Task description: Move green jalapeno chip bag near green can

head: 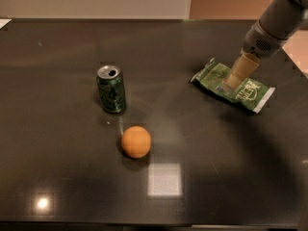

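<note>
The gripper (231,82) has its tan tip above the green jalapeno chip bag (251,92), at the right side of the dark, glossy surface (57,172). It is over the bag a little left of the bag's middle. The tip reads as one narrow tan column, and I cannot tell whether the jaws are wide, narrow or pinching the bag. The grey arm (276,23) slants in from the top right corner, down and to the left.

The bag lies flat and at an angle: its left end sits farther back, and its right end, with a white sealed edge, sits nearer the camera. White lettering shows on the right half (too small to read).

The green can (111,89) stands upright left of centre, well apart from the bag, with open dark surface between them. Its silver top shows the drinking hole, and there are pale markings on its side.

An orange ball (136,141) rests near the can, in front of it and slightly to the right, without touching it. Two light reflections sit on the near part of the surface — a pale square (164,178) just in front of the ball and a small bright spot (42,203) toward the left corner.
</note>
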`<state>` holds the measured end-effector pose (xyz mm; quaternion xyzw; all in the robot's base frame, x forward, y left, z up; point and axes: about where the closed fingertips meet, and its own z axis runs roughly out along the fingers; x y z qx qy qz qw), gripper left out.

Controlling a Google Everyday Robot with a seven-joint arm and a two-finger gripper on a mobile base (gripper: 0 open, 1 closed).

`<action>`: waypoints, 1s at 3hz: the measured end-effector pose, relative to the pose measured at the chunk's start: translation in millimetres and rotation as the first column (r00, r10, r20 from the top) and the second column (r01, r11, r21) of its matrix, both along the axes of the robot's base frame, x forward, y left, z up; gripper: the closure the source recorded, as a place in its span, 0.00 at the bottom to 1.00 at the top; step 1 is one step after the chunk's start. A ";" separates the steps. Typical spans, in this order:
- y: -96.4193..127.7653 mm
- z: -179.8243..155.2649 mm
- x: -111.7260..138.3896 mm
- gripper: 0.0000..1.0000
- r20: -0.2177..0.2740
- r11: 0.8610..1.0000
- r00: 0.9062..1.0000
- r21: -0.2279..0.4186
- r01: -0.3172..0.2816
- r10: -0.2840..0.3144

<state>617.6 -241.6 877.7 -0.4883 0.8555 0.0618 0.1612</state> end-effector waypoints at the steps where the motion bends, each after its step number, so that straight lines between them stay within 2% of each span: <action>1: -1.4 -14.2 19.4 0.00 -0.013 1.000 1.000 0.006 -0.001 0.001; 2: -4.1 -29.1 35.7 0.00 -0.033 1.000 0.999 -0.003 -0.005 0.005; 3: -3.0 -40.9 45.7 0.17 -0.054 1.000 0.998 -0.014 -0.018 0.017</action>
